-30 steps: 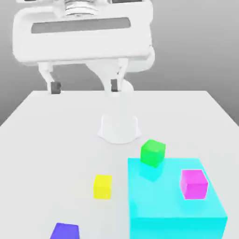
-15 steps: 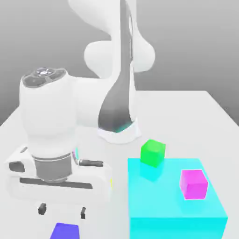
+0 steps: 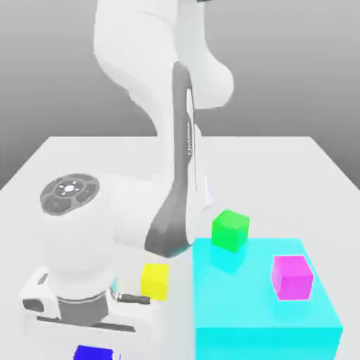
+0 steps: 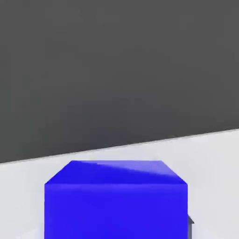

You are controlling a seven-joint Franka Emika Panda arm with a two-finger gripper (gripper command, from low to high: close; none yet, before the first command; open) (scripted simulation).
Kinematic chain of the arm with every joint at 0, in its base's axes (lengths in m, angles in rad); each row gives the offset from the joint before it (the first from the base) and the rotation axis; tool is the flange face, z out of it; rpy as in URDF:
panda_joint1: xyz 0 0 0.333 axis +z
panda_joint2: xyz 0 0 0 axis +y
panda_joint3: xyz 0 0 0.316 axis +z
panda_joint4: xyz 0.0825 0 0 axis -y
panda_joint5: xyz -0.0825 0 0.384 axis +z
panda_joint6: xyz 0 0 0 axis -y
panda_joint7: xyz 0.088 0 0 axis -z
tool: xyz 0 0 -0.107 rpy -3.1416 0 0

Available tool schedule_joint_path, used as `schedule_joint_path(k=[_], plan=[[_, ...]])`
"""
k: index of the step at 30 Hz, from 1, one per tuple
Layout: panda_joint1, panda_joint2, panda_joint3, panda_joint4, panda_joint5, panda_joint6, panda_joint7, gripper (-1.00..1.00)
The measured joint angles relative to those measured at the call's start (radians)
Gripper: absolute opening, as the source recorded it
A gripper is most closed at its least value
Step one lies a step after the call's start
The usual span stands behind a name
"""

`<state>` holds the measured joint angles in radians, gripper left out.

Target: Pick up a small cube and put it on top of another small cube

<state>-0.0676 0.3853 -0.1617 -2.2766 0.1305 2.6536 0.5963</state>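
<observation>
Gripper [image 3: 95, 355] low at the exterior view's left, pinching blue cube [image 4: 115, 212]. Pale table [image 3: 246, 169] lay below. Yellow cube [image 3: 155, 281] sat between hand and cyan block [image 3: 242, 292]. Magenta cube [image 3: 292, 277] rested on block, toward the exterior view's right; green cube [image 3: 230, 230] was at block's far edge.

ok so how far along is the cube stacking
No cube sits on another yet. The gripper is down at the blue cube, which fills much of the space before the hand. Left to do: lift it and set it on another small cube, such as the yellow, green or pink one.
</observation>
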Motion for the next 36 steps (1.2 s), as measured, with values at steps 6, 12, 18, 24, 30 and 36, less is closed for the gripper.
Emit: schedule_joint_path(k=[6,12,18,24,30,36], plan=[[0.051,-0.213,0.051,-0.120,-0.016,-0.095,-0.053,-1.00],[0.141,-0.428,0.098,-0.251,-0.022,-0.179,-0.125,-1.00],[0.199,-0.644,0.145,-0.383,-0.036,-0.262,-0.192,-1.00],[0.265,-0.863,0.201,-0.516,-0.051,-0.344,-0.257,-1.00],[0.309,-0.956,0.244,-0.630,-0.061,-0.318,-0.302,-1.00],[0.305,-0.849,0.258,-0.679,-0.055,-0.163,-0.306,1.00]])
